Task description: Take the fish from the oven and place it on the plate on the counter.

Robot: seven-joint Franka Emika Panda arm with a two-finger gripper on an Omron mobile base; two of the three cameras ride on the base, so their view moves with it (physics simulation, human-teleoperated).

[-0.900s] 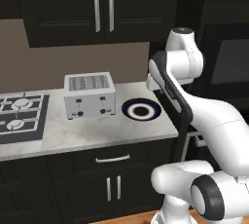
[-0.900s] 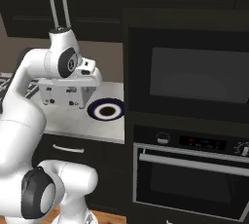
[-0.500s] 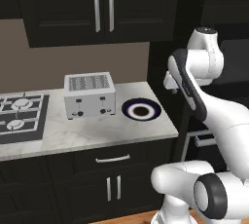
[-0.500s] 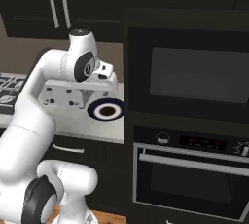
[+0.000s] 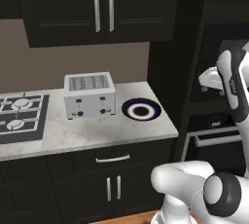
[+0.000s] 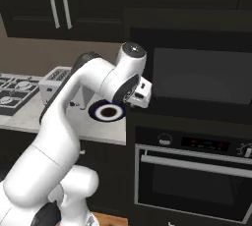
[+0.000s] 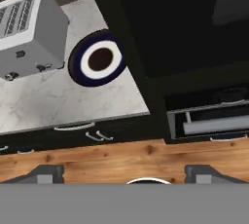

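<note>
Compared with the earlier frames, the arm has swung to the right, away from above the table (image 5: 97, 133) and toward the oven column; the toaster (image 5: 90, 95) and the plate (image 5: 141, 110) lie where they were. The plate sits on the table near its right edge, just beside the toaster and apart from it, and nothing lies on it. The table ends at the tall black column that carries the oven (image 6: 197, 178), whose door with its silver handle looks closed, so the fish cannot be seen. In front of the oven there is free room above the wooden floor (image 7: 121, 162). The claw (image 7: 124, 172) hangs in the air before the column, higher than the table; in the hand view its two tips stand wide apart at the bottom, with nothing between them and touching nothing
</note>
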